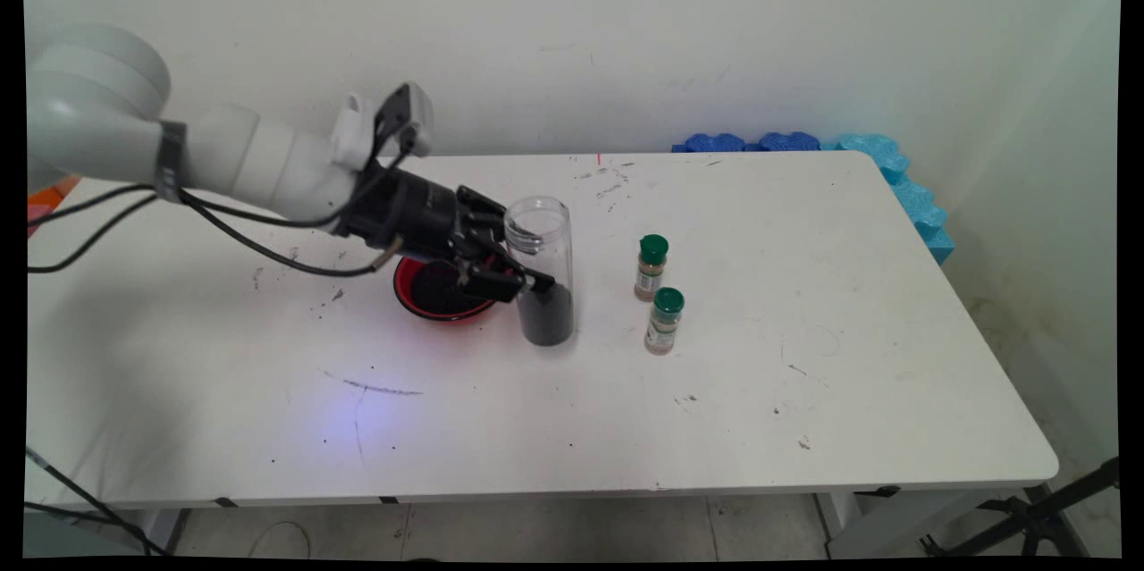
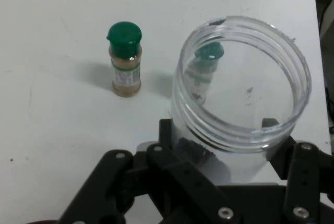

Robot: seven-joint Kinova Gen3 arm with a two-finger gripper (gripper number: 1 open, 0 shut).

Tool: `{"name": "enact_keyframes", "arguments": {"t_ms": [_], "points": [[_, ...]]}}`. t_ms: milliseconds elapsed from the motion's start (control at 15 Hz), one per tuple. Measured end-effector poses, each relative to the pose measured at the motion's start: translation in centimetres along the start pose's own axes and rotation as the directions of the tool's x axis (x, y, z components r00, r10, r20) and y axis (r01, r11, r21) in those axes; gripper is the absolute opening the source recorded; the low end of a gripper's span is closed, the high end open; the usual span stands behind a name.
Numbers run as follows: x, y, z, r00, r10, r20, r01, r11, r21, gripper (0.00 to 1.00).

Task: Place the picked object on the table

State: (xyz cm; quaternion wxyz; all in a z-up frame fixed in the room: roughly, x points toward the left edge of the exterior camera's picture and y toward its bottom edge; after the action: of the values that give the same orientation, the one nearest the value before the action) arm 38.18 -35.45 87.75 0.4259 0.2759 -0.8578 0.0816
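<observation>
Gripping the clear plastic jar (image 1: pixel 542 278) low on its body, with the black gripper (image 1: pixel 523 279) clamped on it, one finger on each side. Held upright above the white table (image 1: pixel 804 392), open at the mouth, no lid, dark powder filling the lower part.

Just behind and left of the jar, touching or nearly so: a red bowl (image 1: pixel 440 289) with the same dark content, partly hidden under the gripper linkage.

To the right of the jar, near but apart: two small spice bottles with green caps, the nearer spice bottle (image 1: pixel 664 321) and the farther spice bottle (image 1: pixel 651 267), both upright.

Likely risks: tipping the open jar and spilling powder, if tilted or lifted fast. Slipping through the fingers, being smooth and round. Knocking the red bowl with the linkage, or a bottle if swung to the right.
</observation>
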Motion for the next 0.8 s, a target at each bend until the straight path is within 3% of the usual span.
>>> {"name": "enact_keyframes", "arguments": {"t_ms": [800], "points": [[-2.5, 0.4, 5.3, 1.000, 0.006, 0.020, -0.006, 1.000, -0.007, 0.00]]}}
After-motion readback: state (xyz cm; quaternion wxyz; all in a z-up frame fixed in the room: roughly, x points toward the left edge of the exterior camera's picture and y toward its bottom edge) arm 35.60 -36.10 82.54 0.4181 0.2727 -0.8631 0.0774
